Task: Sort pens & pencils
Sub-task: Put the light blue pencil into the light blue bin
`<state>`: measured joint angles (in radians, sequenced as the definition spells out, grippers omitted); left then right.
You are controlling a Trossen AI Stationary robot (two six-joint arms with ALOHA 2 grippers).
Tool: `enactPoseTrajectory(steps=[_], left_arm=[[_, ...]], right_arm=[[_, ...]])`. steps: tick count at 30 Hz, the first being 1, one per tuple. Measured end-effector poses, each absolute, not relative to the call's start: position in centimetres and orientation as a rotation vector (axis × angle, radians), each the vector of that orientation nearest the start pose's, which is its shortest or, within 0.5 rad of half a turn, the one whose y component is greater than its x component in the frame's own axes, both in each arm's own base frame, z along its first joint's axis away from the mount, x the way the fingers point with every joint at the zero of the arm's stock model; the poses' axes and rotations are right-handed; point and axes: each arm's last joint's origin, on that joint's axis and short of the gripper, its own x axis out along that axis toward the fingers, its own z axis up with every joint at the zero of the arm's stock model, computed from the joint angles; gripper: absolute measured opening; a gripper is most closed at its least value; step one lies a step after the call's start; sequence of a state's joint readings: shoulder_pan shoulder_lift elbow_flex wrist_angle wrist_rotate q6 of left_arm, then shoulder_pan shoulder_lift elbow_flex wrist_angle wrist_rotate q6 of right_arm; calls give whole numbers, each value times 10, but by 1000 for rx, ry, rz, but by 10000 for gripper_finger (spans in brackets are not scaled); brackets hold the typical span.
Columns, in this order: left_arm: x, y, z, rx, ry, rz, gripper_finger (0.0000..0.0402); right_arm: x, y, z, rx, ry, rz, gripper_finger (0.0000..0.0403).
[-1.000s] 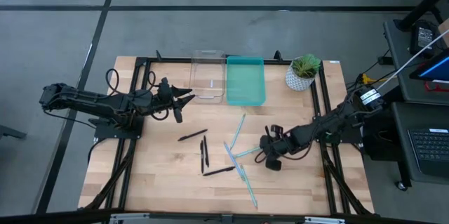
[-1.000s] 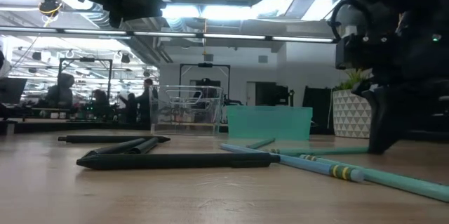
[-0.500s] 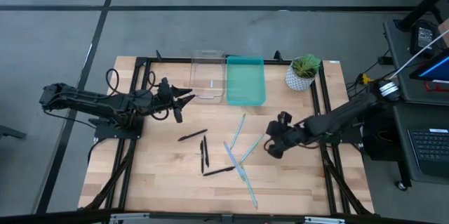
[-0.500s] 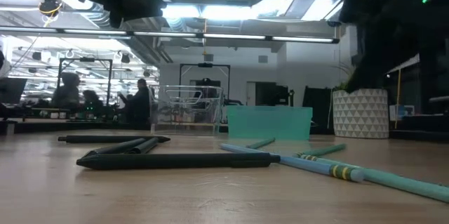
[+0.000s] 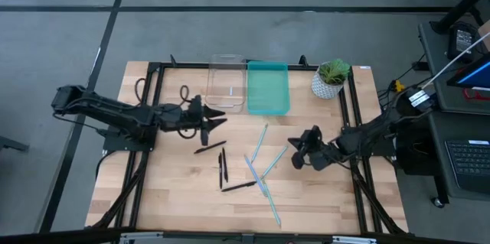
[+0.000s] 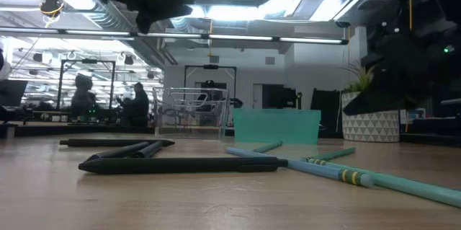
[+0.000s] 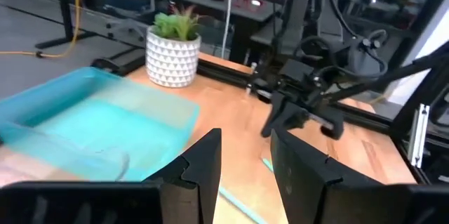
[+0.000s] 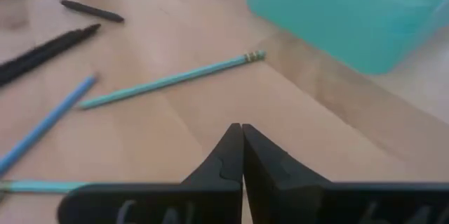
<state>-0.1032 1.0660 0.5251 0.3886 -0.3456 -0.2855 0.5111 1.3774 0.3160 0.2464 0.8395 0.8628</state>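
Note:
Four black pens (image 5: 209, 148) (image 5: 223, 166) (image 5: 238, 187) lie flat on the wooden table left of centre. Several light teal pencils (image 5: 260, 138) (image 5: 274, 160) (image 5: 272, 207) lie crossed just right of them. My left gripper (image 5: 217, 119) hovers open above the table, beyond the black pens, and its fingers (image 7: 203, 161) have nothing between them. My right gripper (image 5: 295, 143) is shut and empty, raised off the table just right of the pencils. Its closed tips (image 8: 242, 136) point toward a teal pencil (image 8: 168, 80).
A clear tray (image 5: 227, 83) and a teal tray (image 5: 268, 88) sit side by side at the far edge. A potted plant (image 5: 331, 78) stands in a white pot at the far right. Black frame rails run along both sides of the table.
My left gripper has reached toward the table's right, coming over the near end of the clear tray and closer to the black pens. My right gripper has lifted off the table, gone toward the far edge and rolled. One teal pencil beside it has swung to a steeper slant.

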Motion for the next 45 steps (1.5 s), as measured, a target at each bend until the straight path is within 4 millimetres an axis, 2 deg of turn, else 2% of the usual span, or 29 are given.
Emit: enactPoseTrajectory(steps=[7, 12, 19, 27, 36, 45], left_arm=[[278, -34, 242, -236, 195, 293, 118], [313, -51, 231, -265, 244, 280, 118], [340, -61, 213, -244, 298, 282, 118], [345, -62, 207, -238, 307, 294, 118], [346, -61, 208, -241, 294, 299, 118], [346, -62, 208, -244, 295, 287, 118]], right_arm=[[187, 80, 94, 276, 500, -586, 3], [195, 84, 85, 269, 448, -594, 3], [195, 89, 71, 240, 437, -607, 3], [197, 102, 68, 191, 373, -629, 3], [196, 102, 58, 212, 398, -635, 3], [196, 102, 56, 206, 405, -637, 3]])
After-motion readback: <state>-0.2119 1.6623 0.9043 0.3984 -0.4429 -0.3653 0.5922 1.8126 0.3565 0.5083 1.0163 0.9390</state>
